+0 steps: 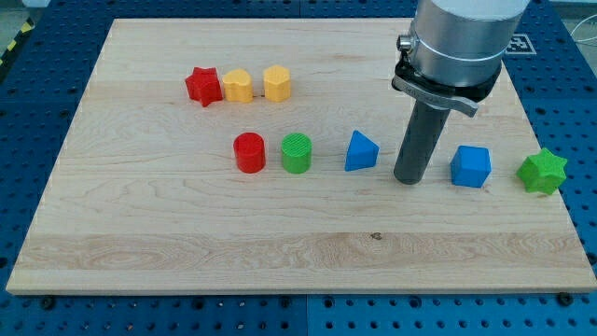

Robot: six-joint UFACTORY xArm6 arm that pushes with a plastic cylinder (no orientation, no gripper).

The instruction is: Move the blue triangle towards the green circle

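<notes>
The blue triangle (360,151) lies near the middle of the wooden board (187,252). The green circle (297,153) stands a short way to its left, with a gap between them. My tip (408,179) rests on the board just right of the blue triangle, a small gap apart from it, and left of the blue cube (471,166). The rod rises to the grey arm body at the view's top right.
A red circle (249,152) stands just left of the green circle. A red star (202,86), a yellow block (238,86) and a yellow hexagon (277,83) sit in a row at upper left. A green star (543,172) lies near the board's right edge.
</notes>
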